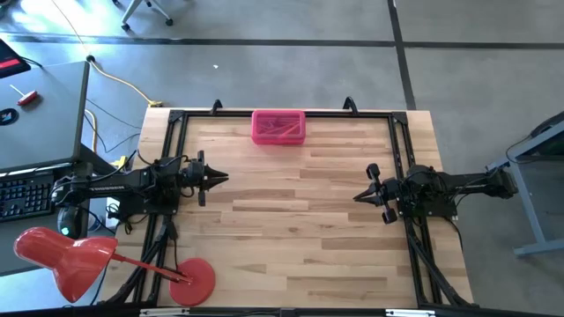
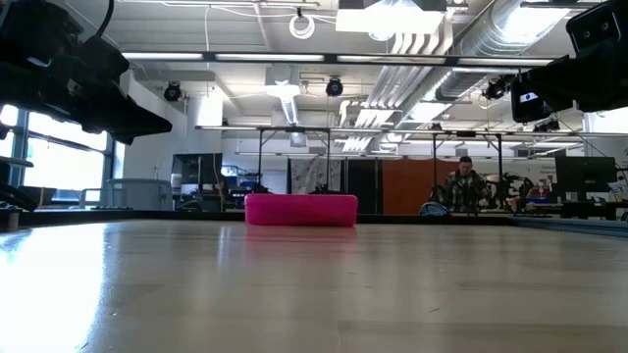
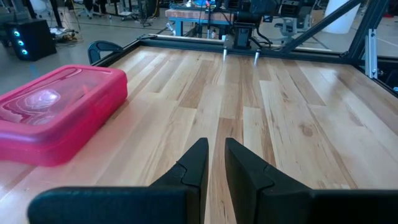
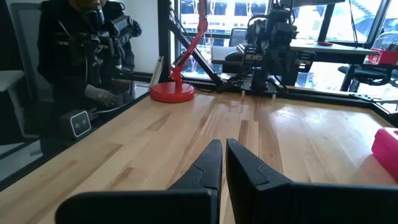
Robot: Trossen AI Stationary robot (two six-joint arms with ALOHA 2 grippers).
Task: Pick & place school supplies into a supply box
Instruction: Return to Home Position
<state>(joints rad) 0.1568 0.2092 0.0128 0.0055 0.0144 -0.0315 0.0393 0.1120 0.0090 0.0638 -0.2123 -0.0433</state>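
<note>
The pink supply box (image 1: 278, 126) rests flat on its bottom at the middle of the table's far edge, lid on top; it also shows in the low view (image 2: 300, 210) and the left wrist view (image 3: 56, 115). Faint long shapes show through its lid; no school supplies lie loose on the wood. My left gripper (image 3: 216, 144) hovers at the table's left side (image 1: 226, 178), pointing right, its fingers a narrow gap apart with nothing between them. My right gripper (image 4: 224, 144) hovers at the right side (image 1: 356, 195), pointing left, shut and empty.
A red desk lamp stands with its round base (image 1: 192, 280) on the near left corner, its head (image 1: 66, 260) off the table. Black frame rails (image 1: 172, 141) border the table. A person (image 4: 81, 56) sits beyond the table's near side. Bare wood (image 1: 291, 211) lies between the grippers.
</note>
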